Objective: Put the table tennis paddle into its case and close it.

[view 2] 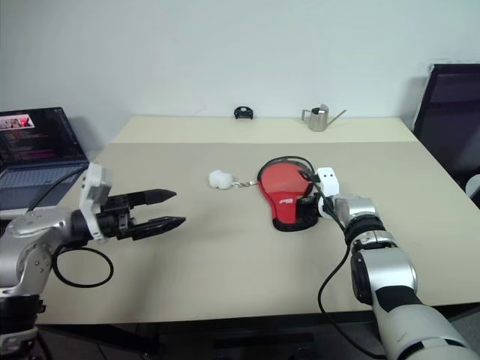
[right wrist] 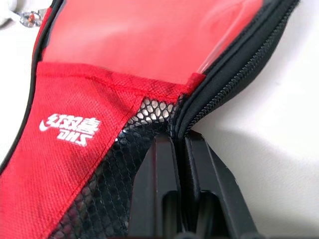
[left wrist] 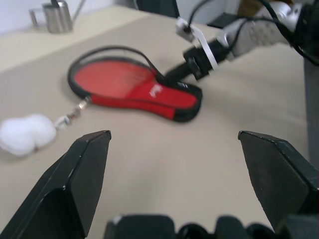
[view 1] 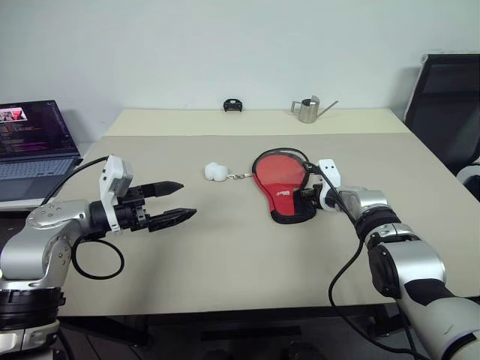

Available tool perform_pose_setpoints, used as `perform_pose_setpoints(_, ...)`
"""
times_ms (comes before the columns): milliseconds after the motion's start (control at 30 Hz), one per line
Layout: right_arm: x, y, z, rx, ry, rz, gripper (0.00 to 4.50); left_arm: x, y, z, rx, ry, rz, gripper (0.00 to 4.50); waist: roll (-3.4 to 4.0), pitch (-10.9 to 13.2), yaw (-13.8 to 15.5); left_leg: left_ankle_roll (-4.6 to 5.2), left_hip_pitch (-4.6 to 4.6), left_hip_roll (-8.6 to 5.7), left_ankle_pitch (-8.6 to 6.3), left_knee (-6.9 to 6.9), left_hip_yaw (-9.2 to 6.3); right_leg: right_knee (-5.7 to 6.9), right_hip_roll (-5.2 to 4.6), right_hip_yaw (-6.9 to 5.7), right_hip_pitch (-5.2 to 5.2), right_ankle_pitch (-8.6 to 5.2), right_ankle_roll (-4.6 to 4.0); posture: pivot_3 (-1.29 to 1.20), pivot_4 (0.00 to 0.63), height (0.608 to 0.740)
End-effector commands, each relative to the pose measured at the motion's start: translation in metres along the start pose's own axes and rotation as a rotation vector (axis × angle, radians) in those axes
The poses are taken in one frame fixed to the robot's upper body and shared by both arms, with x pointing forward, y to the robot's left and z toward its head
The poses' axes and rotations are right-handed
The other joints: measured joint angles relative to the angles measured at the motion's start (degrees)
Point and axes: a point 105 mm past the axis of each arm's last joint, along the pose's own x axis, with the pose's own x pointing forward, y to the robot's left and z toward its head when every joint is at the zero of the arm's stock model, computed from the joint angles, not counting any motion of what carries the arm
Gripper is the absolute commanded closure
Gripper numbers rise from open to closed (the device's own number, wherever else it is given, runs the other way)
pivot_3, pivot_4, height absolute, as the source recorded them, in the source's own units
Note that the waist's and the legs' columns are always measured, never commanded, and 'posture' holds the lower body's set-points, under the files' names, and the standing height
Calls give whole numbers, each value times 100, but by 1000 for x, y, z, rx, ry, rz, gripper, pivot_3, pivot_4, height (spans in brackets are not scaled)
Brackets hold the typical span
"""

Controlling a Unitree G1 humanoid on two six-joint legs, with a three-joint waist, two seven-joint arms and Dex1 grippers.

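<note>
Case, centre-right of frame: paddle apparently inside, zipper rim partly unclosed. Right gripper pinched together at the rim's edge. Left gripper spread, idle. Remaining: zipping.

My two head views look forward and down over the beige tabletop from above the arms, nearly alike, both with the flat red-and-black fabric paddle case right of frame centre. My left wrist view looks low across the tabletop between its own spread black fingers, with that case in the upper middle. My right wrist view sits very near the case, its mesh and zipper rim close up.
</note>
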Motion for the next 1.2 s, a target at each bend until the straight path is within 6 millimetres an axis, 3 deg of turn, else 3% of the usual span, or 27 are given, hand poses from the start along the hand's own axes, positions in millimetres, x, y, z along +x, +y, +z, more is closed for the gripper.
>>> perform_pose_setpoints(33,-1,4,-6,37,31,10,4491,0,-9,12,78,8,-46,0,0,0,3,0,-2,0,0,-1,-2,-3,0,-2,0,0,0,0,150,740)
perform_pose_setpoints(367,-28,14,1,62,6,23,4491,7,-11,13,102,8,-83,0,1,0,21,-1,-57,1,0,-71,-1,-68,-1,-7,-57,-2,-3,0,150,740)
perform_pose_setpoints(533,-46,15,-11,74,27,12,4491,11,-17,13,109,19,-131,0,1,0,61,-7,-131,2,4,-73,1,-70,-2,-10,-117,-2,-3,0,150,740)
perform_pose_setpoints(800,-74,36,-29,104,56,37,4491,16,-34,5,105,54,-230,0,1,0,117,0,-128,0,0,-75,3,-78,-3,-9,-118,-4,-4,0,150,740)
perform_pose_setpoints(967,-84,47,-40,109,85,52,4491,20,-53,-2,103,83,-323,0,1,0,109,0,-119,0,0,-69,5,-69,-3,-5,-114,-4,-4,0,150,740)
perform_pose_setpoints(1200,-96,62,-67,130,144,74,4491,24,-63,-5,99,97,-389,0,1,0,110,0,-119,0,0,-69,4,-69,1,-5,-114,-4,-4,0,150,740)
